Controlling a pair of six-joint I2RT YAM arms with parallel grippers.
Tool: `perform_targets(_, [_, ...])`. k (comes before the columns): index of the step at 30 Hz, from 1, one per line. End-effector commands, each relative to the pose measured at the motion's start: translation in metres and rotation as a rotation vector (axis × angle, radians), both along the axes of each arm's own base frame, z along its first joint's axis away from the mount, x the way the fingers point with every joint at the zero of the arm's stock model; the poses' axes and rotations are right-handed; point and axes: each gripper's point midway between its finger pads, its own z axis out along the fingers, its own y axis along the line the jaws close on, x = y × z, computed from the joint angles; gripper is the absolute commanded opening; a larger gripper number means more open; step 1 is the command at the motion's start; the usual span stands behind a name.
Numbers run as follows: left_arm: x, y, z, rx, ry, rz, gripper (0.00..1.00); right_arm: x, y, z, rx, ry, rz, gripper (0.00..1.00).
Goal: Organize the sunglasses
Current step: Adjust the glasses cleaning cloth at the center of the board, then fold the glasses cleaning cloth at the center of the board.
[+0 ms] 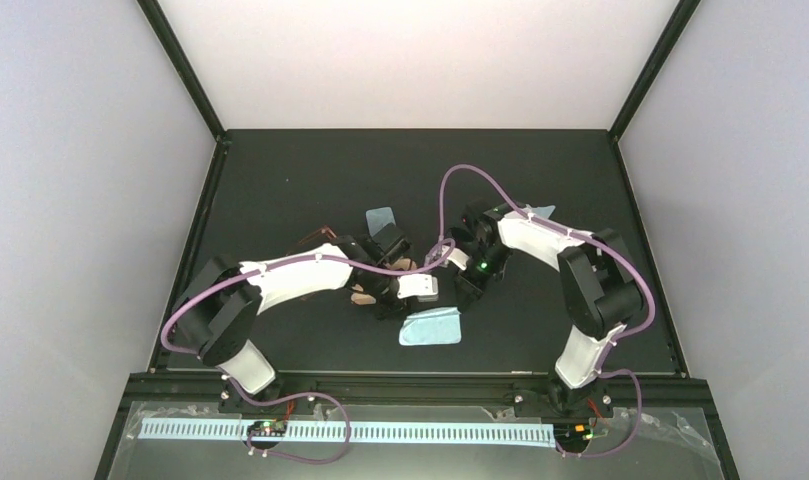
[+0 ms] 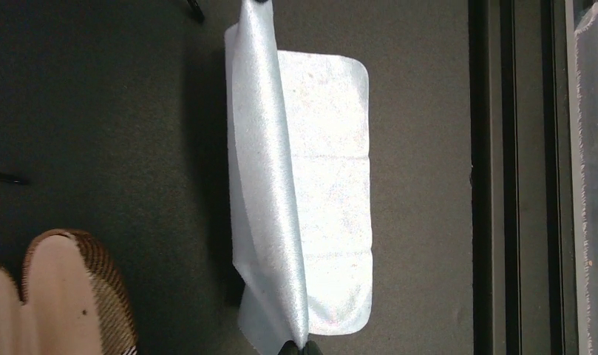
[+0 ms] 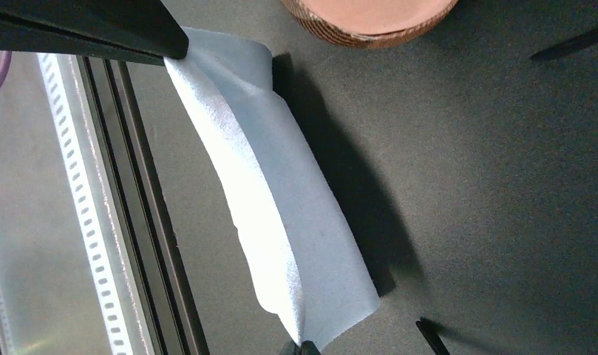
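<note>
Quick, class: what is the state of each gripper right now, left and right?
Left gripper: closed, pinching the light blue cloth.
Right gripper: closed, pinching the light blue cloth as well.

The tan case (image 2: 59, 296) is cut off at seven o'clock (twelve, right wrist view); left gripper (image 2: 299, 347) and right gripper (image 3: 299, 347), pinching the light blue cloth (image 2: 333, 185), run off at six.

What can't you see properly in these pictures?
- Brown sunglasses: top view, tiny, partly under the left arm.
- Tan case: left wrist view, cut off by the corner.
- Left fingers: left wrist view, only tips show at the bottom edge.
- Thin black bar: right wrist view, cut off by the edge.
</note>
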Motion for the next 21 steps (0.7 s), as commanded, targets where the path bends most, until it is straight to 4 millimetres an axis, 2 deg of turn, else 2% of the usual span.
perform_targets(1, [0.011, -0.005, 0.022, -0.03, -0.075, 0.019, 0.02, 0.008, 0.007, 0.017, 0.046, -0.049, -0.011, 0.01])
perform_targets(7, [0.018, -0.011, 0.043, -0.053, -0.103, 0.025, 0.02, 0.012, 0.012, 0.036, 0.096, -0.087, -0.016, 0.01])
perform_targets(15, [0.008, -0.002, 0.034, -0.029, -0.076, 0.02, 0.01, 0.007, 0.008, 0.036, 0.092, -0.083, -0.012, 0.01])
perform_targets(21, [0.0, -0.002, 0.042, -0.072, -0.067, -0.007, 0.02, -0.002, 0.007, 0.043, 0.125, -0.069, 0.013, 0.01])
